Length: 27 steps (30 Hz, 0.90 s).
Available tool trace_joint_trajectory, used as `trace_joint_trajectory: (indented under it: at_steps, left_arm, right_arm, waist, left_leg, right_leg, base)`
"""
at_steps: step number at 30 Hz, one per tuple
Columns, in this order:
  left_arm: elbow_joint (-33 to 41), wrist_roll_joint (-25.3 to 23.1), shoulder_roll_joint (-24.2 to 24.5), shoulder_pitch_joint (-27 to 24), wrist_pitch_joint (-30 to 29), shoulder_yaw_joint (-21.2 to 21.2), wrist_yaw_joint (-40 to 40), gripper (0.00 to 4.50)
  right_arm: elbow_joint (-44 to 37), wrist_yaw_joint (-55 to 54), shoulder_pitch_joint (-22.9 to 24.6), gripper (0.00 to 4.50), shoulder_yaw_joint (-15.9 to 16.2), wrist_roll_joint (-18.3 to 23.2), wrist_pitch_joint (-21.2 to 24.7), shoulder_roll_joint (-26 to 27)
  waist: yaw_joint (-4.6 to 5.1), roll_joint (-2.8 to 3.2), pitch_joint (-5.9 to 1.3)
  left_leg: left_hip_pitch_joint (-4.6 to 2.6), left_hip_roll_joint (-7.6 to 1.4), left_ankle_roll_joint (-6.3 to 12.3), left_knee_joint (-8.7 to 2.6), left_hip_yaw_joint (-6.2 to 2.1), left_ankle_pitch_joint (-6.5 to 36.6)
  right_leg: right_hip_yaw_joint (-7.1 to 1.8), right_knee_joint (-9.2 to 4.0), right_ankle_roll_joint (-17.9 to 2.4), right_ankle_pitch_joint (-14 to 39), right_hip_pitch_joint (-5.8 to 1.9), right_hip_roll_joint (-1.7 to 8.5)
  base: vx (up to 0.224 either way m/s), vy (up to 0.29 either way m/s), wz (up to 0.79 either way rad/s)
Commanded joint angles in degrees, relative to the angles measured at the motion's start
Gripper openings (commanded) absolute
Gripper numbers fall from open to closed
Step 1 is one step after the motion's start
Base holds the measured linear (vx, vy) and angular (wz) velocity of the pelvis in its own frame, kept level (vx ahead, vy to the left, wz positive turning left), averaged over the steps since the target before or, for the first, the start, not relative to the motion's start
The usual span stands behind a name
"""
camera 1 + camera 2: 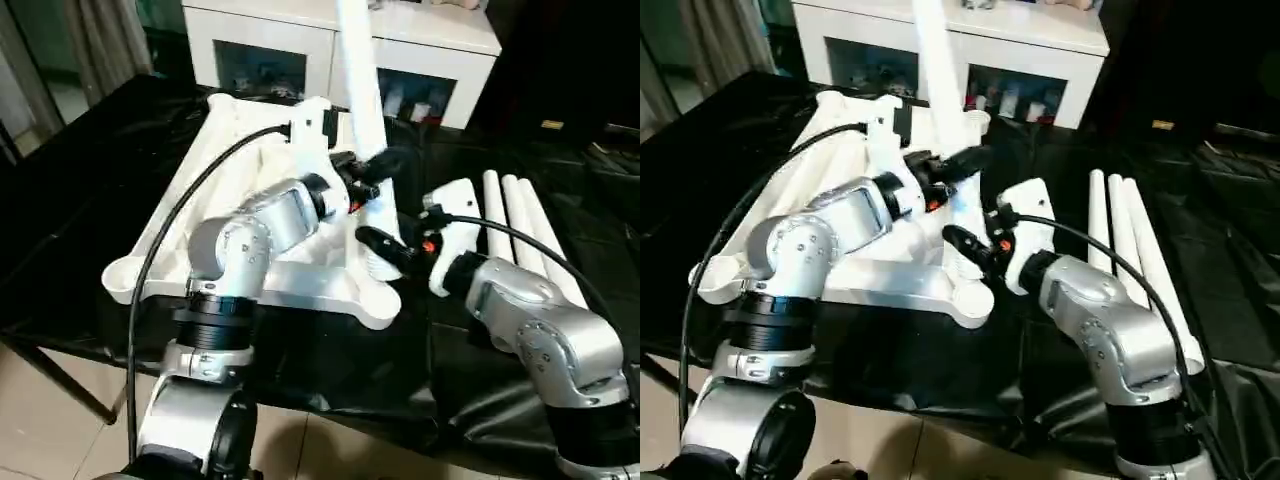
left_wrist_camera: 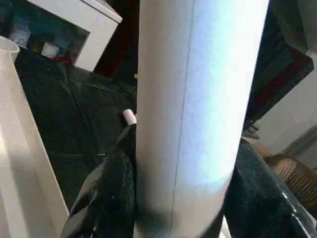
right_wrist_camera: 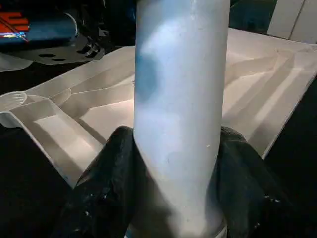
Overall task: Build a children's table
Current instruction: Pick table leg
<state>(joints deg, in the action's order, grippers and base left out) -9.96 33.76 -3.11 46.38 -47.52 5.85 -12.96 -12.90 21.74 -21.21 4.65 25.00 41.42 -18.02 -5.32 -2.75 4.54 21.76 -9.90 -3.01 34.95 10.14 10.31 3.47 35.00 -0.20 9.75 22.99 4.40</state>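
The children's table top [image 1: 225, 150] lies upside down, ribs up, on the black-sheeted work table. One white tube leg [image 1: 358, 70] stands nearly upright over the top's near right corner socket [image 1: 380, 300]. Its lower end shows below my right gripper, but I cannot tell how deep it sits. My left gripper [image 1: 376, 172] is shut on the leg, higher up. My right gripper [image 1: 385, 250] is shut on it just above the socket. In the wrist views black fingers [image 2: 106, 198] [image 3: 106, 188] press on both sides of the tube [image 2: 198, 99] [image 3: 178, 99].
Three more white legs [image 1: 520, 225] lie side by side on the black sheet to the right of the top. A white glass-door cabinet [image 1: 290, 45] stands behind the work table. The table's near edge [image 1: 330, 390] runs below my forearms, with tiled floor beneath.
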Motion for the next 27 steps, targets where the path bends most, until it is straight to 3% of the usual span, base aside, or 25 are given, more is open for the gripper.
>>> trace_joint_trajectory:
  at_steps: [1,2,3,5,9,13,16,19,20,24,25,27]
  left_arm:
    - [0.73,0.3,0.94,0.65,0.94,0.45,-1.54,1.94]
    - [1.49,0.92,2.1,0.65,0.98,-0.75,-5.35,1.93]
    - [2.15,1.54,3.11,0.67,0.42,-1.62,-7.97,1.93]
    - [3.71,3.34,5.36,0.75,-1.23,-3.12,-13.49,1.92]
    - [5.42,7.47,7.9,1.25,-5.34,-3.65,-19.97,1.9]
    - [7.1,10.18,12.42,1.81,-7.97,-6.01,-29.0,1.9]
    - [8.11,11.38,14.84,1.98,-8.18,-7.79,-35.22,1.9]
    - [9.03,12.31,15.91,1.93,-8.76,-8.67,-38.41,1.9]
    - [9.06,12.71,15.94,1.97,-9.2,-8.69,-38.89,1.9]
    - [9.55,14.04,16.08,1.82,-10.01,-9.02,-40.48,1.9]
    - [9.65,14.13,16.17,1.77,-10.0,-9.14,-40.83,1.9]
    - [9.55,14.12,16.11,1.75,-9.91,-9.18,-41.04,1.9]
  right_arm:
    - [-0.28,-0.22,-0.98,1.9,-1.49,-0.47,-2.16,0.0]
    - [-0.97,2.87,-0.92,2.46,-3.15,3.67,-0.5,-0.13]
    - [-1.54,4.41,-0.82,2.6,-4.0,5.57,0.59,-0.77]
    - [-3.06,8.65,-0.31,2.69,-5.6,10.08,3.56,-2.86]
    - [-5.65,16.22,1.63,2.99,-6.17,14.66,7.21,-8.0]
    - [-6.63,20.99,2.82,3.02,-7.07,17.31,8.86,-11.45]
    - [-6.83,22.3,2.79,3.02,-7.35,19.08,9.89,-12.45]
    - [-7.37,23.32,2.85,3.02,-7.37,20.68,10.78,-13.14]
    - [-7.31,23.46,2.74,2.74,-7.46,21.06,11.07,-13.02]
    - [-6.87,23.68,2.47,2.62,-7.46,22.08,11.75,-12.65]
    - [-6.93,23.83,2.51,2.34,-7.39,22.39,11.84,-12.72]
    - [-7.15,24.06,2.61,2.24,-7.25,22.85,11.96,-12.83]
  waist:
    - [0.0,0.25,-4.64]
    - [0.01,0.1,-4.64]
    - [0.0,0.18,-4.69]
    - [-0.12,0.32,-4.7]
    - [-0.29,0.29,-4.47]
    - [-0.42,0.22,-4.28]
    - [-0.32,0.1,-4.06]
    - [-0.15,0.16,-4.05]
    - [-0.12,0.15,-4.04]
    - [-0.08,0.07,-3.96]
    - [-0.08,0.07,-3.96]
    - [-0.14,0.03,-4.01]
  left_leg:
    - [-0.82,-2.67,-0.66,-4.33,-1.16,9.74]
    - [-0.88,-2.7,-0.36,-4.31,-1.14,9.31]
    - [-0.87,-2.73,-0.14,-4.26,-1.14,9.01]
    - [-0.92,-2.73,0.83,-4.23,-1.17,8.28]
    - [-0.88,-2.94,1.48,-4.15,-0.99,7.2]
    - [-0.92,-2.91,0.92,-4.25,-0.96,9.17]
    - [-0.94,-2.9,-0.05,-4.48,-1.03,10.55]
    - [-0.99,-3.0,-0.57,-4.48,-1.06,11.17]
    - [-0.98,-3.01,-0.75,-4.48,-1.08,11.42]
    - [-0.91,-2.99,-0.81,-4.51,-1.07,11.25]
    - [-0.92,-2.97,-0.84,-4.52,-1.08,11.34]
    - [-0.87,-2.98,-0.78,-4.53,-1.1,10.84]
  right_leg:
    - [-2.58,-4.21,-8.5,11.83,-2.93,3.7]
    - [-2.56,-4.14,-8.8,11.14,-2.87,3.71]
    - [-2.58,-4.01,-8.94,10.56,-2.92,3.75]
    - [-2.53,-3.62,-9.58,8.81,-3.09,3.65]
    - [-2.58,-3.4,-11.57,6.71,-3.06,3.73]
    - [-2.57,-3.92,-11.5,11.85,-2.94,4.01]
    - [-2.53,-4.36,-10.03,16.26,-2.85,4.05]
    - [-2.51,-4.41,-9.73,17.5,-2.66,4.1]
    - [-2.49,-4.5,-9.62,17.94,-2.65,4.11]
    - [-2.48,-4.5,-9.57,17.94,-2.59,4.05]
    - [-2.48,-4.5,-9.57,17.94,-2.61,4.08]
    - [-2.49,-4.47,-9.53,17.68,-2.65,4.08]
  base:
    - [0.0,0.0,0.0]
    - [0.0,0.0,0.0]
    - [0.0,0.0,0.0]
    - [0.0,0.0,0.0]
    - [0.0,0.0,0.0]
    - [0.0,0.0,0.0]
    - [0.0,0.0,0.0]
    - [0.0,0.0,0.0]
    - [0.0,0.0,0.0]
    - [0.0,0.0,0.0]
    - [0.0,0.0,0.0]
    - [0.0,0.0,0.0]
